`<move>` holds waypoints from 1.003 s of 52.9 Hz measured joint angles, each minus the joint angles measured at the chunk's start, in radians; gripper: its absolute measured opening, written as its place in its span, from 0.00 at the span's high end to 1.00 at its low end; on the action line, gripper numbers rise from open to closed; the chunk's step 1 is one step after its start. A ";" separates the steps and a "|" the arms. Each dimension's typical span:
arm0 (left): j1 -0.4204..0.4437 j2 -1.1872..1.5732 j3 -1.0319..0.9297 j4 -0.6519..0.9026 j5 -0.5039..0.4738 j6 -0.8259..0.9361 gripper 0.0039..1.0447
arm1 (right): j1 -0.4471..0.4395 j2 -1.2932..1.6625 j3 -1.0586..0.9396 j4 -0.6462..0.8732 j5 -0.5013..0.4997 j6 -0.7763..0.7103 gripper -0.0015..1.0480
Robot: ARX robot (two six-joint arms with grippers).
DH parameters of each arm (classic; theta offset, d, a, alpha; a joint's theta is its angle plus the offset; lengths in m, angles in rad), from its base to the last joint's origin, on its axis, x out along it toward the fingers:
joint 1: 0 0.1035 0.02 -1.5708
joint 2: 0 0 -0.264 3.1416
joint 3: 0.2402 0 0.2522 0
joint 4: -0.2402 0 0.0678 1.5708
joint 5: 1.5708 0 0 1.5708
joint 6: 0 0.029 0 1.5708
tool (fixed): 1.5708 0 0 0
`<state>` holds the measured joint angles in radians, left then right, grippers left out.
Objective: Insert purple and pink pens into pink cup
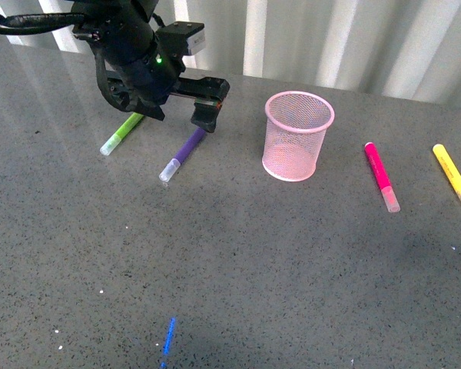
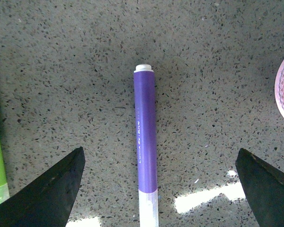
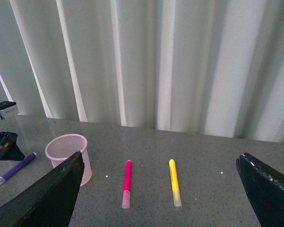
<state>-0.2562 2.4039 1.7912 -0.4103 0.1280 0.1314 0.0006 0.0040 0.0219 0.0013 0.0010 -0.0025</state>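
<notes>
The purple pen (image 1: pixel 183 152) lies flat on the grey table, left of the upright pink cup (image 1: pixel 298 134). My left gripper (image 1: pixel 173 115) hangs open just above the pen's far end. In the left wrist view its two dark fingers straddle the purple pen (image 2: pixel 146 137) without touching it, with the left gripper (image 2: pixel 159 156) wide apart. The pink pen (image 1: pixel 379 173) lies right of the cup. My right gripper (image 3: pixel 158 161) is open and empty, held high, looking at the pink cup (image 3: pixel 66 149), pink pen (image 3: pixel 128 182) and purple pen (image 3: pixel 16 169).
A lime-green marker (image 1: pixel 121 132) lies left of the purple pen, close to the left fingers. A yellow marker (image 1: pixel 453 177) lies at the far right. A small blue streak (image 1: pixel 169 342) marks the near table. A pleated white curtain backs the table.
</notes>
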 joint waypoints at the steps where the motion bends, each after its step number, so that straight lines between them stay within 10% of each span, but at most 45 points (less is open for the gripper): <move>1: -0.002 0.004 0.000 0.000 -0.001 0.002 0.06 | 0.000 0.000 0.000 0.000 0.000 0.000 0.07; 53: -0.021 0.220 0.238 -0.031 -0.051 0.053 0.06 | 0.000 0.000 0.000 0.000 0.000 0.000 0.07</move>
<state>-0.2768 2.6236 2.0296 -0.4416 0.0765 0.1848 0.0006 0.0040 0.0219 0.0013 0.0010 -0.0025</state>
